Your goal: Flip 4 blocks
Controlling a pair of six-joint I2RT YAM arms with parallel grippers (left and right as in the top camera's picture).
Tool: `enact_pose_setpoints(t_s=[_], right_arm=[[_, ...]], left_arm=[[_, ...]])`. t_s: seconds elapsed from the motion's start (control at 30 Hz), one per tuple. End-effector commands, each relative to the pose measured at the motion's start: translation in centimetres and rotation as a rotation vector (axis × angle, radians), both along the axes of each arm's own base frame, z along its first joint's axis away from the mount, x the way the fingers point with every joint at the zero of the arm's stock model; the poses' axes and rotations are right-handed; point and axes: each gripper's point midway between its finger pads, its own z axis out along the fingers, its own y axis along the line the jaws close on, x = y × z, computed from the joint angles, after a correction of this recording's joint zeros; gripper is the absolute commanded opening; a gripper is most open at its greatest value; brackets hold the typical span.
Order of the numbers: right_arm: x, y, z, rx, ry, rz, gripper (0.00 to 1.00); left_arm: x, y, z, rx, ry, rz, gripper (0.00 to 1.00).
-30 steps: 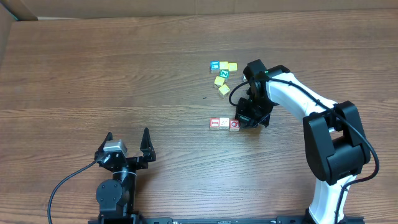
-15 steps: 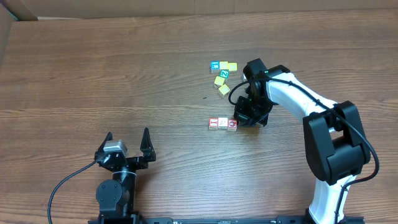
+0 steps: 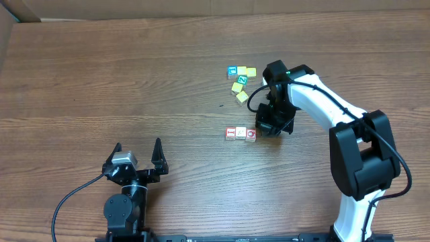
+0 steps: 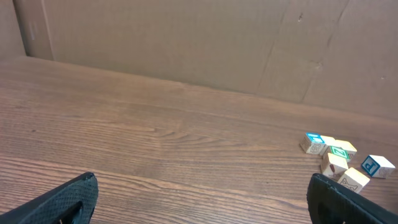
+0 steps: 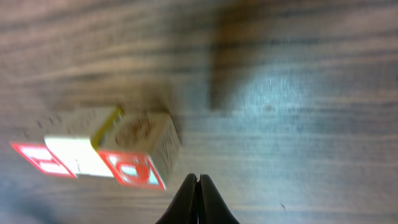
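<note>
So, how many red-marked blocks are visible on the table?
2: left block, right block, in one row beside the right hand; a third may be hidden under it.

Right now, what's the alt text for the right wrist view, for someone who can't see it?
The shut right gripper hangs over the table just beside the end of a short row of blocks, holding nothing. Red-framed faces show along the row's lower side, and the picture is blurry.

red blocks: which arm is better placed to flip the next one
Right, probably. The right claw, shut, is just beside the row with the red blocks; the left claw stands open far off, near the table's front edge.
</note>
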Motion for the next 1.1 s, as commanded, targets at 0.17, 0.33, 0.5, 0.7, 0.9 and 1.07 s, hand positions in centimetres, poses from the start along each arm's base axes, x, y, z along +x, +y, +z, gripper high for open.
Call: enact_pose_setpoints(t_s=[0.17,0.33,0.5,0.7,0.9,1.07], right_arm=[[-1.6,2.5,4.6,-0.004,-0.145,0.200,0.04],[-2.4,2.6,2.9,-0.174,-0.194,0.202,0.04],[-3.1,2.7,1.6,-0.256,-0.227,0.189,0.04],[-2.7,2.7,0.2,-0.258,-0.264,0.187,0.04],[-2.9,2.5,-0.9,-0.255,-0.269,0.187,0.04],[-2.6,2.8,-1.2,-0.243,-0.286,0.183,0.04]], left_arm=[[0.0,-0.4,0.1,0.018,-0.006,-0.020,1.00],[0.0,-0.4,0.1,0.018,-0.006,-0.020,1.00],[0.0,-0.4,0.1,0.018,-0.006,-0.020,1.00],[0.0,-0.4,0.1,0.018,-0.006,-0.020,1.00],[0.0,-0.4,0.1,0.018,-0.006,-0.020,1.00],[0.0,-0.4,0.1,0.018,-0.006,-0.020,1.00]])
